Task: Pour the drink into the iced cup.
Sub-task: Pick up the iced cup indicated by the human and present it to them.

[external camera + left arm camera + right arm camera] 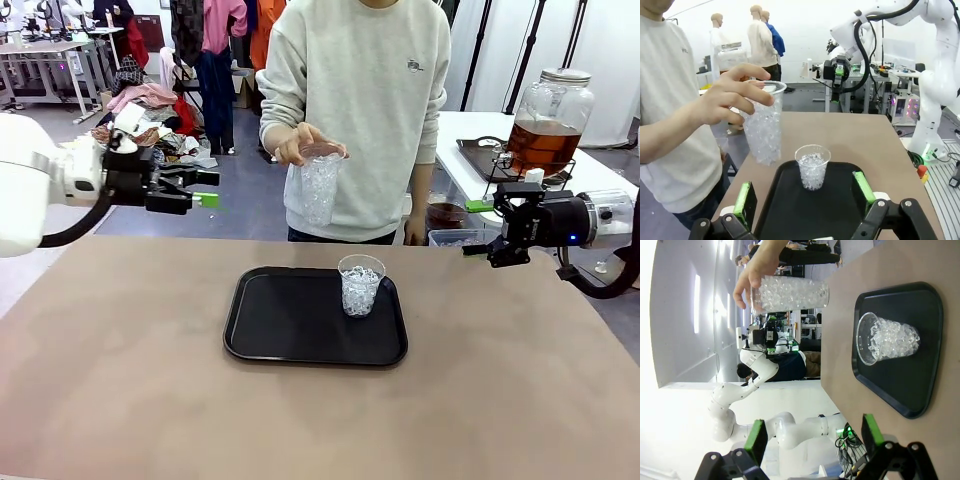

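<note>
Pouring hasn't started: my left fingers (207, 189) and right fingers (477, 228) hang wide open, empty, at mid-left and mid-right, the iced cup (360, 284) waits on the tray (280, 320) at centre, the drink (545, 146) sits in its jar (560, 100) upper right, so next, I'd say, comes fetching it.

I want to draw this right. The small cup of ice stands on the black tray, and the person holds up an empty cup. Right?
Not quite. The held cup in the person's hand is not empty: it is full of ice, as the left wrist view shows. The small cup of ice does stand on the black tray.
</note>
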Action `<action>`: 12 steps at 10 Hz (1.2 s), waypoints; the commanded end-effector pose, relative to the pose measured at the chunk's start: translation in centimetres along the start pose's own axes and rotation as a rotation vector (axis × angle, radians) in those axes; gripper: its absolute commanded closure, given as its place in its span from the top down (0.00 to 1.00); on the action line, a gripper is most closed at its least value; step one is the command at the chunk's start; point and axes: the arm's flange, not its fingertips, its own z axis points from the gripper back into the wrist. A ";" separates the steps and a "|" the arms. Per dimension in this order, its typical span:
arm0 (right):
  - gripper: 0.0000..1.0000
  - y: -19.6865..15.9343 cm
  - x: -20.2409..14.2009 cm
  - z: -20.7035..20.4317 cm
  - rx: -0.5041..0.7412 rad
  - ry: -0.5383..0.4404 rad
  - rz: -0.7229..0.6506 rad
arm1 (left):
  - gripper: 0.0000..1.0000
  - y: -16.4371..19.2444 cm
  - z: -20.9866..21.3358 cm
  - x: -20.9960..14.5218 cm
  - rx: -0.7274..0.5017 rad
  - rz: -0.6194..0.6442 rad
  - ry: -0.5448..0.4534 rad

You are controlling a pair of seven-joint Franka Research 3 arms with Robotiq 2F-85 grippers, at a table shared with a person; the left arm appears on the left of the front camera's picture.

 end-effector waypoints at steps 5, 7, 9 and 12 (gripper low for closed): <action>1.00 0.2 0.0 0.1 0.002 -0.002 0.004 | 1.00 -1.0 3.6 -0.1 -0.042 -0.002 0.039; 1.00 0.2 0.0 0.1 0.002 -0.002 0.004 | 1.00 -0.3 3.4 -0.1 -0.035 0.010 0.035; 1.00 0.2 0.0 0.1 0.002 -0.002 0.004 | 1.00 -0.8 3.2 -0.5 -0.025 -0.013 0.042; 1.00 0.2 0.0 0.1 0.002 -0.002 0.004 | 1.00 -0.8 3.2 -0.5 -0.025 -0.013 0.042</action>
